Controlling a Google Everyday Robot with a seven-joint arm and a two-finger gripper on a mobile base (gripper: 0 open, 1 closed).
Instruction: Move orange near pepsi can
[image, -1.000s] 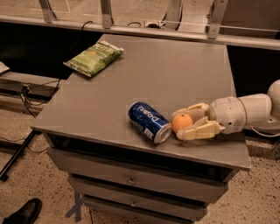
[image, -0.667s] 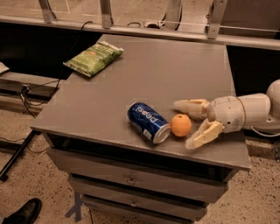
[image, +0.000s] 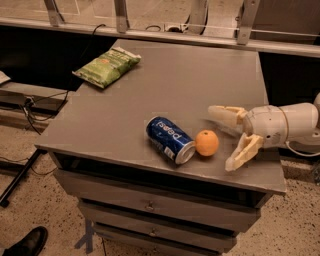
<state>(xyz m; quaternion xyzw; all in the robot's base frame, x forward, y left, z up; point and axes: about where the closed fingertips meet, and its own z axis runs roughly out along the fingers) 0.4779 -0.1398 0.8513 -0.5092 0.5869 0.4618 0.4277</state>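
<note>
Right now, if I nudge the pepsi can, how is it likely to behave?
The pepsi can lies on its side, so it will probably roll rather than tip. The round orange beside its silver end would likely roll away if bumped. The gripper, open just right of the orange, might stop it.
</note>
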